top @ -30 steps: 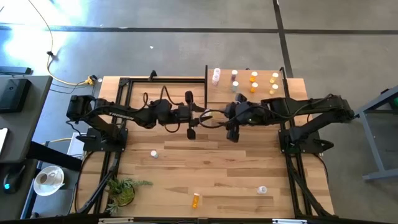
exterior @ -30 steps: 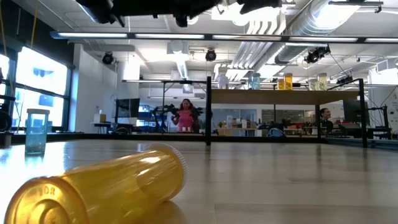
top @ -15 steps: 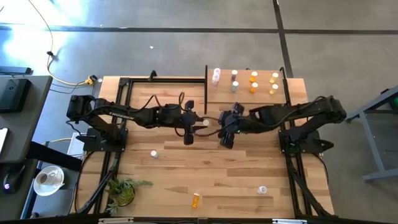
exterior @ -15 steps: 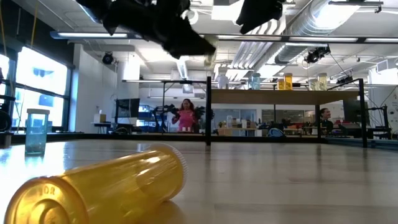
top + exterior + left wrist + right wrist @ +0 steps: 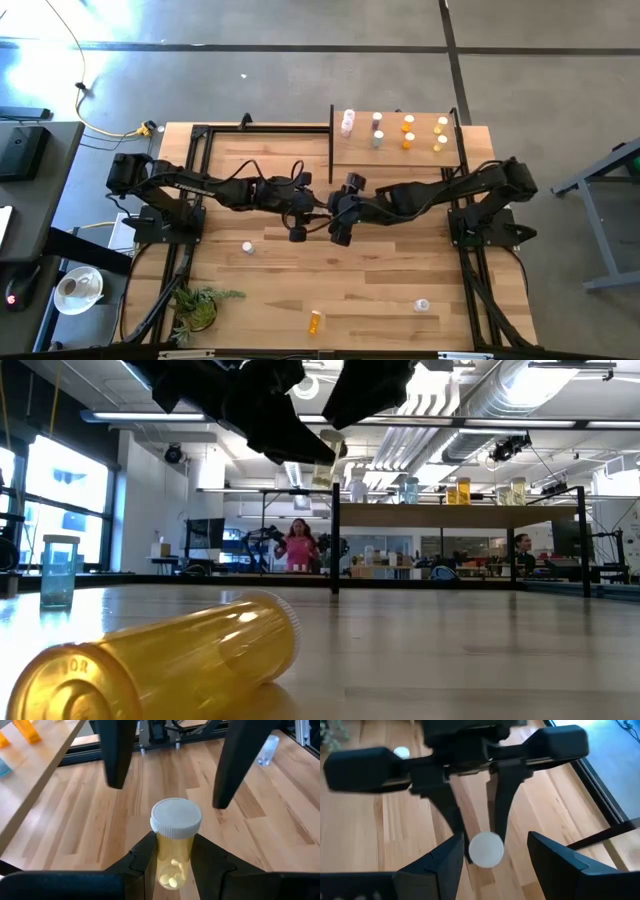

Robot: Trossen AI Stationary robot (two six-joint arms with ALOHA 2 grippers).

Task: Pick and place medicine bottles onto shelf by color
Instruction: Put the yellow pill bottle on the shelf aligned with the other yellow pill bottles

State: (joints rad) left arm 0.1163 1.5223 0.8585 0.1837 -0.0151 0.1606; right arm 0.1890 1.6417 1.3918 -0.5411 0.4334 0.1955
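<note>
My left gripper (image 5: 310,207) is shut on a yellow medicine bottle (image 5: 172,857) with a white cap (image 5: 176,818), held above the table's middle. My right gripper (image 5: 338,212) faces it from the right and is open. Its fingers (image 5: 117,755) stand on either side of the cap end without touching it. The cap also shows in the right wrist view (image 5: 486,849). The shelf (image 5: 400,150) at the far right carries pink, grey, orange and yellow bottles standing on their bases. My left gripper pinches the yellow bottle's body (image 5: 172,870), just below the cap, between its two fingers (image 5: 147,857). The fingers come from the table's left, slanting down. The bottle stands nearly upright across them, cap end up above the fingers, and it is lifted clear of the table.
An orange bottle (image 5: 315,321) lies on its side near the front edge, large in the low view (image 5: 170,660). A teal bottle (image 5: 247,246) stands left of centre and a clear one (image 5: 422,305) at the front right. A green plant (image 5: 195,305) sits at the front left.
My right gripper has gone toward the table's left, away from the shelf, up to my left gripper, and now stands around the bottle's cap. Both grippers have come lower into the low view. My left gripper has kept hold of the yellow bottle.
</note>
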